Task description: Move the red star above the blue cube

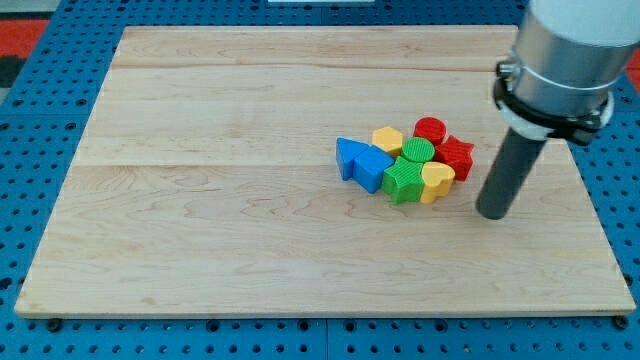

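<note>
The red star (457,155) lies at the right end of a tight cluster of blocks right of the board's middle. The blue cube (373,168) is at the cluster's left part, touching a blue triangle-like block (347,154) on its left. My tip (493,213) rests on the board just right of and below the red star, a small gap apart from it and from the yellow heart (437,181).
The cluster also holds a red cylinder (430,130), a yellow block (388,139), a green round block (418,151) and a green ribbed block (404,182). The wooden board (200,200) sits on a blue pegboard (30,150).
</note>
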{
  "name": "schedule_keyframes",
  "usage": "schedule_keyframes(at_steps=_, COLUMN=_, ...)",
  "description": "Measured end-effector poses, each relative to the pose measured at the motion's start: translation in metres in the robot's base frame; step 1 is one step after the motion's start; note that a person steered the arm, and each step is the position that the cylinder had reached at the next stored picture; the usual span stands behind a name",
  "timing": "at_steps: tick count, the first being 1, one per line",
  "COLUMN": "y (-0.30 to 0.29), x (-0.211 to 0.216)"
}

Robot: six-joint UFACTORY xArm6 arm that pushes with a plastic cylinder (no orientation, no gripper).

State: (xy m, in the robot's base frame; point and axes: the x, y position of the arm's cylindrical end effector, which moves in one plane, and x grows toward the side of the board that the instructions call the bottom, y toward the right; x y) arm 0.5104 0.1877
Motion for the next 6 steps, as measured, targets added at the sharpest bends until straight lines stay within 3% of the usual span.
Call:
schedule_keyframes(at_steps=1, y=0.024, x=0.000)
schedule_keyframes(at_steps=4, y=0.024, x=-0.001)
schedule_keyframes(at_steps=6, y=0.027, x=-0.031)
